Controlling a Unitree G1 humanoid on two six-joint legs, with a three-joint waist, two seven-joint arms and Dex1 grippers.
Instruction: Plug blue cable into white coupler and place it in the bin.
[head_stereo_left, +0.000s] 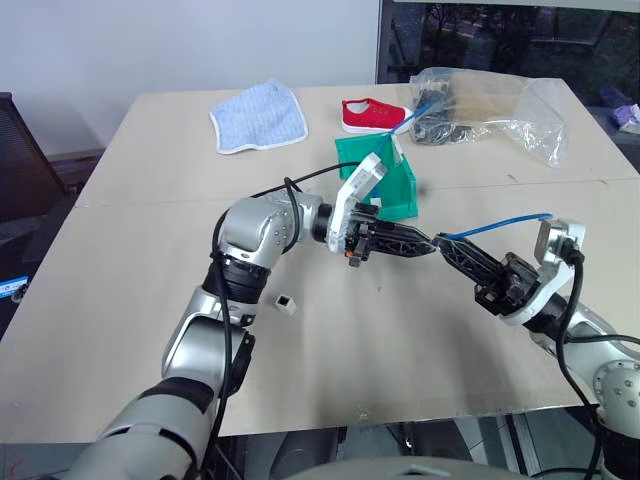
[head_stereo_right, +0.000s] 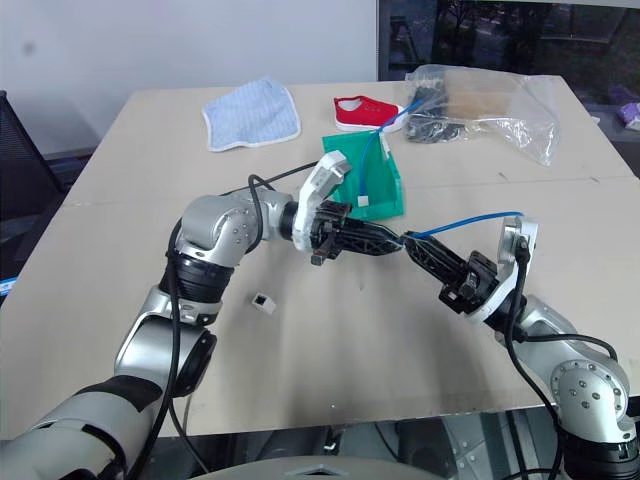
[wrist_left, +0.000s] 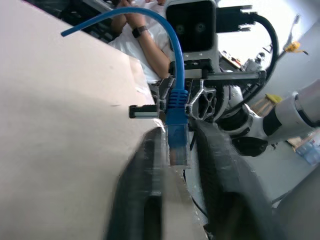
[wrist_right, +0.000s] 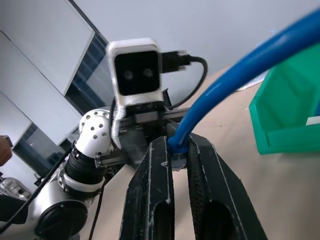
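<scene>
The blue cable (head_stereo_left: 500, 222) hangs in the air above the table's middle, arching back toward my right wrist. My right gripper (head_stereo_left: 448, 245) is shut on it just behind the clear plug (wrist_left: 177, 145); in the right wrist view both fingers press on the cable (wrist_right: 235, 75). My left gripper (head_stereo_left: 428, 243) meets it tip to tip, open, with the plug between its fingers and a gap on each side. The white coupler (head_stereo_left: 285, 301) lies alone on the table, nearer me and to the left of both grippers. The green bin (head_stereo_left: 395, 185) stands just behind my left hand.
A clear plastic bag (head_stereo_left: 490, 105) with dark parts lies at the back right, and a second thin blue cable (head_stereo_right: 385, 125) runs from it into the bin. A red shoe (head_stereo_left: 370, 113) and a blue-white cloth (head_stereo_left: 258, 118) lie at the back. A person's arm (wrist_left: 145, 45) shows beyond the table.
</scene>
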